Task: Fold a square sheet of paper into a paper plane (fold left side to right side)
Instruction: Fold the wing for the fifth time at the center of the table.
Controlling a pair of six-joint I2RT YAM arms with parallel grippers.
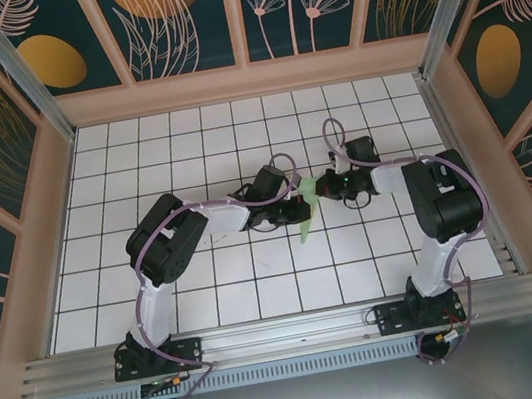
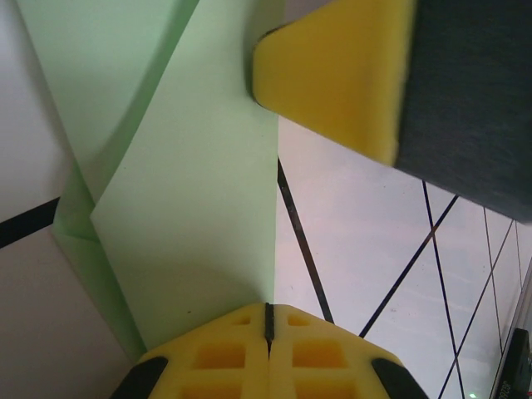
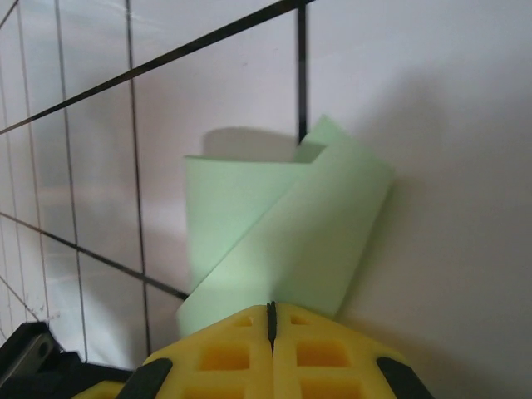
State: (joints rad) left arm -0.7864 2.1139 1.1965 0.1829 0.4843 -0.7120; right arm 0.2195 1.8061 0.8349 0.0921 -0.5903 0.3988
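Looking down from above, we take the aluminium rail (image 1: pixel 287 330) at the near edge of the white tiled table (image 1: pixel 209 289) as our marker. The mint-green paper (image 1: pixel 306 221) sits well beyond the rail, roughly over the gap between the two arm bases bolted to it. It is a narrow creased shape there, not a flat square.

The left gripper (image 1: pixel 296 210) reaches in from the rail's left end and meets the paper's left side. In its own wrist view, the left gripper (image 2: pixel 268 328) has its yellow pads pressed together, with the paper (image 2: pixel 191 208) running straight up out of the seam, so we read it as pinching the sheet. The paper shows overlapping folded layers and a diagonal crease there. One yellow pad (image 2: pixel 332 75) of the other arm touches the paper's far edge.

The right gripper (image 1: pixel 330 189) comes in from the rail's right end, slightly farther from the rail than the left one. In its wrist view, the right gripper (image 3: pixel 270 324) is also squeezed tight, and the paper (image 3: pixel 283 233) rises from under the pads, curling over itself above the tiles.
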